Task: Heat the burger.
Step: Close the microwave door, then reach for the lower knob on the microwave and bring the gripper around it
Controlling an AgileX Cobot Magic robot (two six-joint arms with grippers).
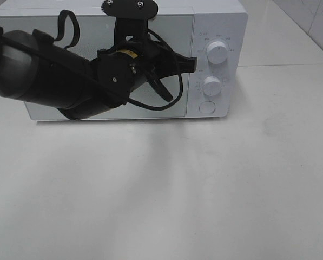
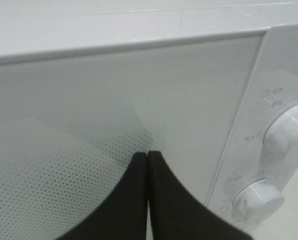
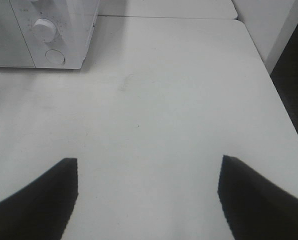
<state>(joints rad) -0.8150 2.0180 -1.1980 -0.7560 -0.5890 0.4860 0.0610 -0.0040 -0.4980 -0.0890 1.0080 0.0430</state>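
The burger is out of view in all views. A white microwave (image 1: 215, 21) stands at the back of the table with its door (image 1: 172, 32) closed. My left gripper (image 1: 192, 64) is shut and empty, its tips close to the door's right edge beside the upper knob (image 1: 217, 54). In the left wrist view the shut fingertips (image 2: 148, 156) point at the door glass (image 2: 114, 110), with the two knobs (image 2: 261, 197) to their side. My right gripper (image 3: 148, 162) is open and empty over bare table. It does not show in the exterior view.
The microwave has a lower knob (image 1: 211, 84) and a round button (image 1: 206, 106). In the right wrist view the microwave (image 3: 64, 30) stands at the far left, and the table edge (image 3: 281, 95) drops off on the right. A white wall (image 1: 307, 21) rises behind.
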